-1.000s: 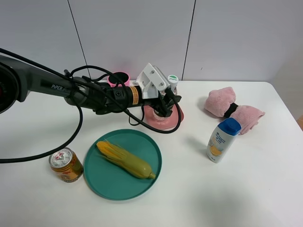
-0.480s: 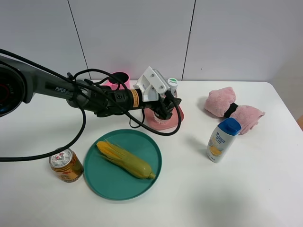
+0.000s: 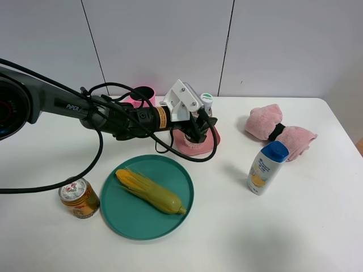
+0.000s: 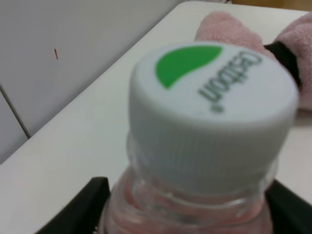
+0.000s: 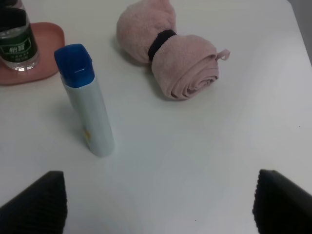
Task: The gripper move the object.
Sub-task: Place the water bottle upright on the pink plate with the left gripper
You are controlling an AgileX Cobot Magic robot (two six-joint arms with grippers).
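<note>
Clear plastic with a white-and-green cap, the water bottle [image 3: 206, 105] stands upright on a pink dish [image 3: 193, 145] at the back of the white table [image 3: 238, 226], roughly mid-width. The left gripper [image 3: 199, 129] reaches in from the left side and its black jaws sit one on each side of the bottle's body, below the cap. In the left wrist view the fingers [image 4: 85, 207] lie tight against the bottle's shoulders, so the grip reads as clamped on the bottle. The bottle's base rests on the dish.

The right gripper [image 5: 158, 207] hangs above bare table at the right, its two fingers [image 5: 34, 202] well apart and holding nothing.

Other items noted:
- a pink cup [image 3: 143, 94] sits behind the left arm, near the wall
- a teal plate [image 3: 122, 215] sits near the front, with an ear of corn [image 3: 150, 191] lying on it
- a drinks can [image 3: 78, 197] stands just beside the plate's left edge
- a white shampoo bottle [image 3: 266, 167] with a blue cap stands right of the dish, apart from it
- a rolled pink towel [image 3: 279, 130] bound by a black band lies behind the shampoo bottle
</note>
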